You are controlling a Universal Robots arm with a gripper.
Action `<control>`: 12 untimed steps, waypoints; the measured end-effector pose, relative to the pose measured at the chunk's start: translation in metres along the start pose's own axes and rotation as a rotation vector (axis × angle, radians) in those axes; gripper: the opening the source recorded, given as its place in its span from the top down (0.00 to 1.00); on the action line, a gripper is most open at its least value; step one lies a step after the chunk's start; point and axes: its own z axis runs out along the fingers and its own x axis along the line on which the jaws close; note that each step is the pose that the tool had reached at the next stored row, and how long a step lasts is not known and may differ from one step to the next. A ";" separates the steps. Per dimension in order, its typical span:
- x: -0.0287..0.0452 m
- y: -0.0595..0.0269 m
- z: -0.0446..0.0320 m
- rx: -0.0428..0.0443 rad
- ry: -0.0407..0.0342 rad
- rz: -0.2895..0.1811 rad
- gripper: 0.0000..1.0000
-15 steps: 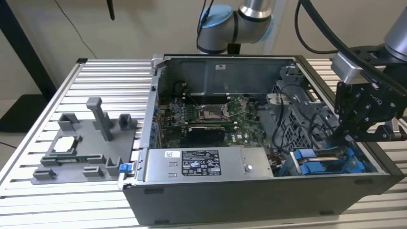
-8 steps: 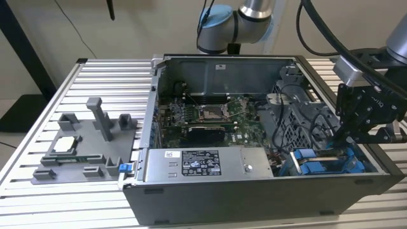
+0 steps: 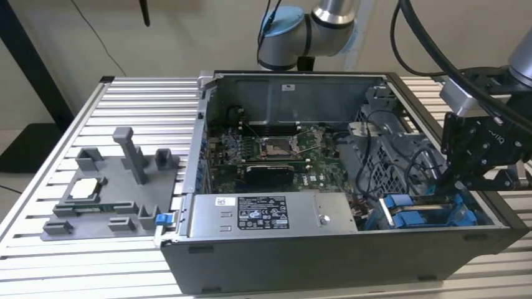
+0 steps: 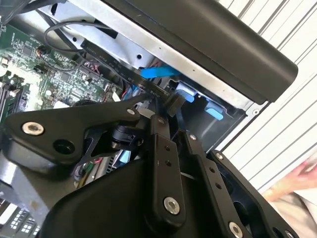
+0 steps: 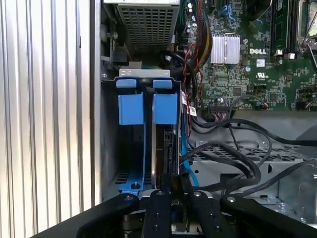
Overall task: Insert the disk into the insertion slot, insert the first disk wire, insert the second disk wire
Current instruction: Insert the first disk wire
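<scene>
The disk [image 5: 164, 148] stands edge-on inside the insertion slot [image 5: 131, 106], between two bright blue tabs. In the exterior view, the slot [image 3: 424, 215] lies at the case's near corner, on the exterior view's right. My gripper [image 5: 173, 184] is at the disk's far end. Its fingers [image 4: 157, 144] stand close together on a small black wire plug [image 4: 173, 101]. Black wires [image 5: 233, 158] and a blue wire [image 5: 185, 158] run beside the disk toward the fingertips. In the exterior view the gripper [image 3: 461, 185] reaches down into the case just behind the slot.
A grey labelled power-supply box [image 3: 261, 215] sits along the case front, and the motherboard [image 3: 266, 152] lies behind it. A perforated metal cage [image 5: 237, 153] borders the slot. On the slatted table [image 3: 141, 99] at the exterior view's left stands a grey fixture [image 3: 108, 187].
</scene>
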 end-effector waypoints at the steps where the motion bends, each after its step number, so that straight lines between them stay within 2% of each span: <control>1: 0.0001 -0.0006 0.0007 -0.0007 0.0000 0.000 1.00; 12: 0.0017 -0.0080 0.0076 -0.0097 0.0004 0.000 1.00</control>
